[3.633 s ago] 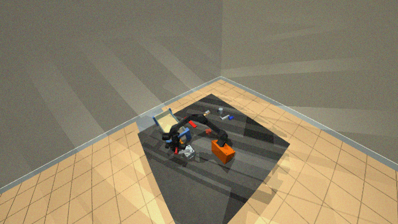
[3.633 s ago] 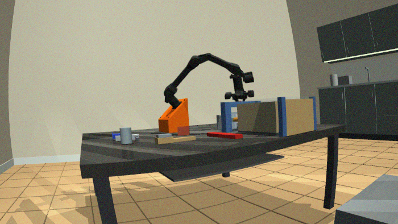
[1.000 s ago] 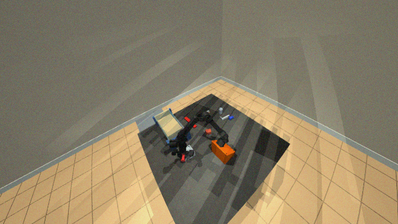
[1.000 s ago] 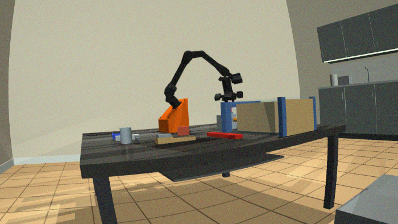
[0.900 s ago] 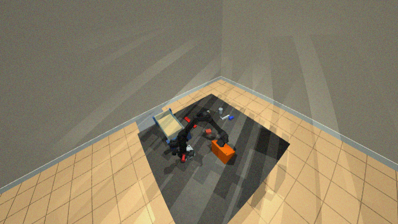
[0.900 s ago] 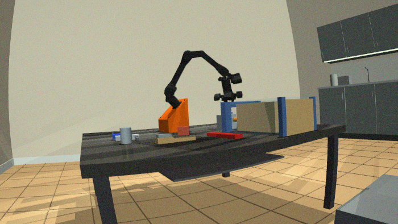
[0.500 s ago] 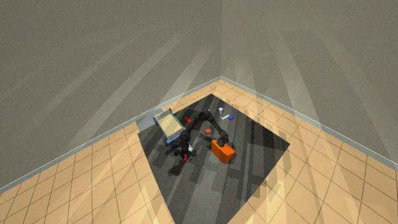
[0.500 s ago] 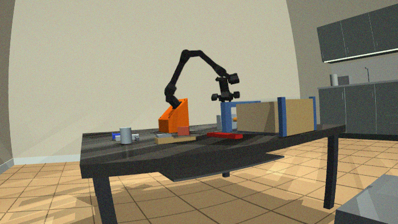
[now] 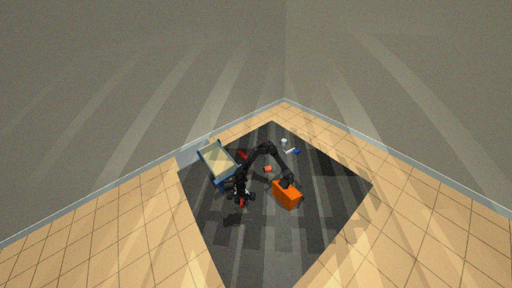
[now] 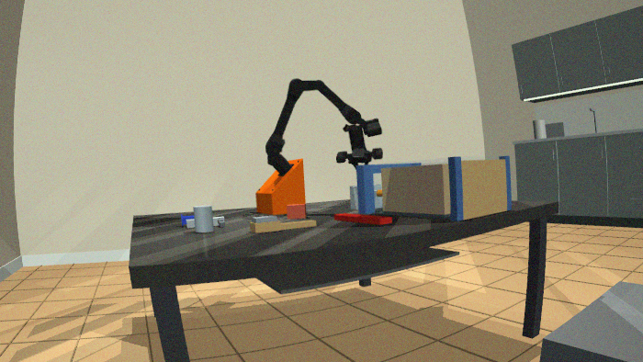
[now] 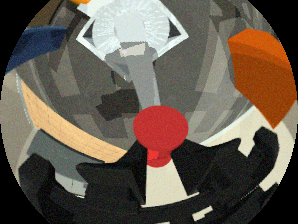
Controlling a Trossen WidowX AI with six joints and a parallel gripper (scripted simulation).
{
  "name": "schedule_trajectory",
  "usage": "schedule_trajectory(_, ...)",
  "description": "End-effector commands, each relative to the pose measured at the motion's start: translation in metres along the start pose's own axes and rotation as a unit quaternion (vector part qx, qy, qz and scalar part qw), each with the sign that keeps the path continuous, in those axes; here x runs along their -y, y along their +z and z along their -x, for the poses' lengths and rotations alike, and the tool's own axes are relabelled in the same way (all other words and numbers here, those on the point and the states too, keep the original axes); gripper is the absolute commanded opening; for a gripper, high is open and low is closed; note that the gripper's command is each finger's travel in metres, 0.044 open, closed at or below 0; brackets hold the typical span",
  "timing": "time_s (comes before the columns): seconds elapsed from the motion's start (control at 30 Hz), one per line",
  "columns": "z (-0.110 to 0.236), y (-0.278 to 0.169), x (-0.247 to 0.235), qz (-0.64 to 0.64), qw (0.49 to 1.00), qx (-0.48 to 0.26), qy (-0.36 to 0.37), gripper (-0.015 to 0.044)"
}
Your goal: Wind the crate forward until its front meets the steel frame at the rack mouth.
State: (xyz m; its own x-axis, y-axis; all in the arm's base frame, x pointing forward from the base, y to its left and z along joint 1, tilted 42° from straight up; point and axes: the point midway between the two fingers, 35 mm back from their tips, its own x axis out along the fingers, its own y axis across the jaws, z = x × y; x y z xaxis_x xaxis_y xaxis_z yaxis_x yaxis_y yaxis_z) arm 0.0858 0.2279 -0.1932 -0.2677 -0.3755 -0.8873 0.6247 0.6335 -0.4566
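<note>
My gripper [image 11: 154, 133] [image 9: 241, 197] [image 10: 359, 160] is shut on the red knob [image 11: 160, 129] of the winch handle. The handle's grey crank arm [image 11: 139, 75] runs from the knob to the top of the winch [image 11: 129, 26], a round grey drum on a white square base. The winch [image 10: 353, 197] stands just in front of the cubby's blue steel frame [image 10: 365, 186] [image 9: 219, 180]. The tan crate inside the cubby [image 10: 415, 190] [image 9: 219, 159] shows through the panels; I cannot tell how close its front is to the frame.
An orange wedge block [image 9: 287, 195] [image 10: 282, 190] [image 11: 260, 70] holds the arm's base. A red bar [image 10: 363, 219] [image 9: 242, 154], a small red cube [image 9: 268, 168] [image 10: 296, 211], a wooden plank [image 10: 282, 225], a grey cylinder [image 10: 203, 219] [image 9: 284, 142] and a blue-and-white tool [image 9: 292, 150] lie on the bench.
</note>
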Motion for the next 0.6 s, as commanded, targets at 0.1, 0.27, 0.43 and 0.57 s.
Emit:
schedule_trajectory(0.1,0.002,0.007,0.02,-0.005,1.0,0.005,-0.016,0.0)
schedule_trajectory(0.27,0.003,0.009,0.025,-0.005,1.0,0.006,-0.016,0.0)
schedule_trajectory(0.43,0.005,0.012,0.031,-0.005,1.0,0.006,-0.017,0.0)
schedule_trajectory(0.57,0.006,0.015,0.035,-0.005,1.0,0.006,-0.017,0.0)
